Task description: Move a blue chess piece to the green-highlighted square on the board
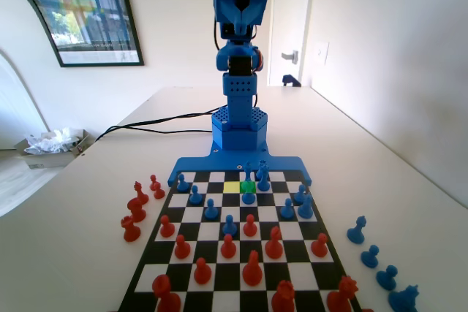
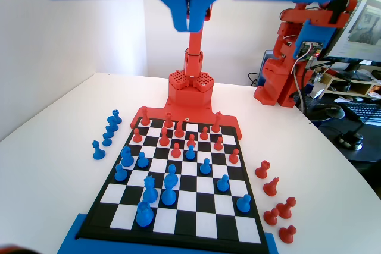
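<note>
Closed and holding nothing, the gripper (image 2: 189, 13) hung at the top centre of the wrist view, its two blue jaws pressed together into a narrow seam well above the board (image 2: 89, 209). In the fixed view the blue arm (image 1: 238, 49) stood upright at the top centre of the frame, rising from its base at the far end of the board (image 1: 146, 253). Just below that base, in the second row of squares, the green-highlighted square (image 1: 248, 187) sat in the middle of the frame, with a paler yellow-tinted square (image 1: 232, 187) touching it on the left. A blue chess piece (image 1: 248, 196) stood at the near edge of the green square, its stem rising over the green tint; whether its base rested on the green square or on the one just below could not be told. Other blue pieces (image 1: 210, 210) were scattered on the squares around it, and red pieces (image 1: 252, 268) filled the lower part of the board. Off the board, captured red pieces (image 1: 135, 210) clustered at the left of the frame and captured blue pieces (image 1: 371, 256) lay at the lower right. In the wrist view the blue pieces (image 2: 169, 185) stood in the lower half of the board and the red ones (image 2: 190, 141) further up.
</note>
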